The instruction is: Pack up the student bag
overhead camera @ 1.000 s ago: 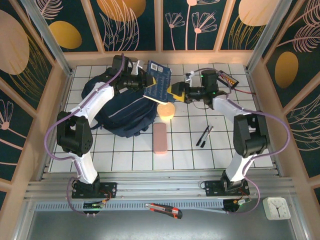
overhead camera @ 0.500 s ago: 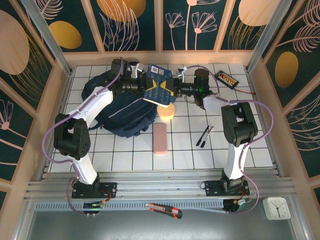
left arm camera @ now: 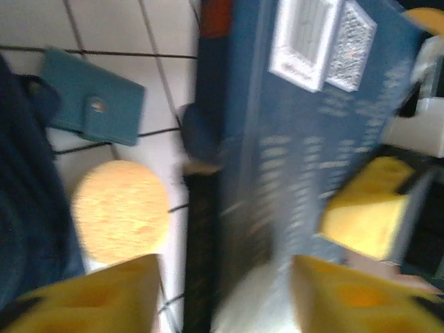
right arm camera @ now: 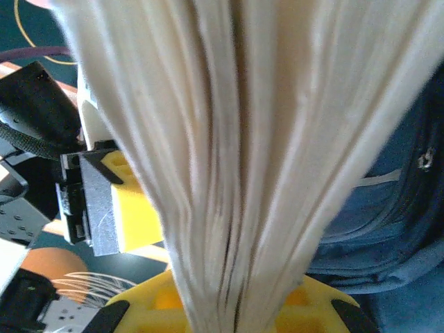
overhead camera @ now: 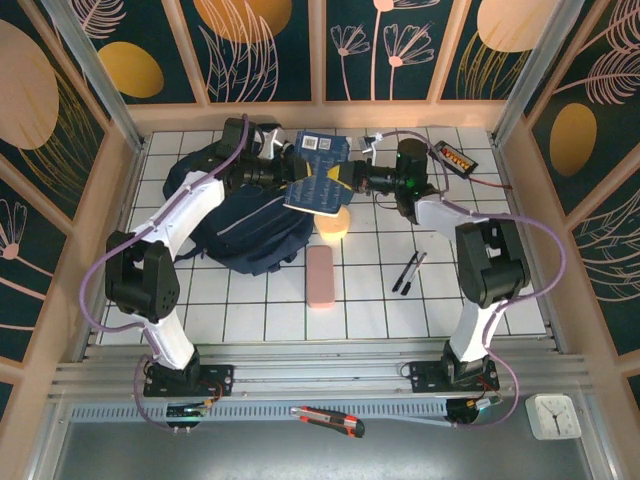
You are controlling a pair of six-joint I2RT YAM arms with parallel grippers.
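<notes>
The top camera hangs high behind the near edge of the white tiled bench (overhead camera: 370, 300), looking steeply down. Both wrist cameras sit close against the dark blue paperback book (left arm camera: 298, 152) that all views share, left facing its cover, right its page edges.

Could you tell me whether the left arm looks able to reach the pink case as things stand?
Probably yes: the left gripper is open, the right gripper pinches the book, and the pink case lies uncovered on the table just beside the student bag.
</notes>
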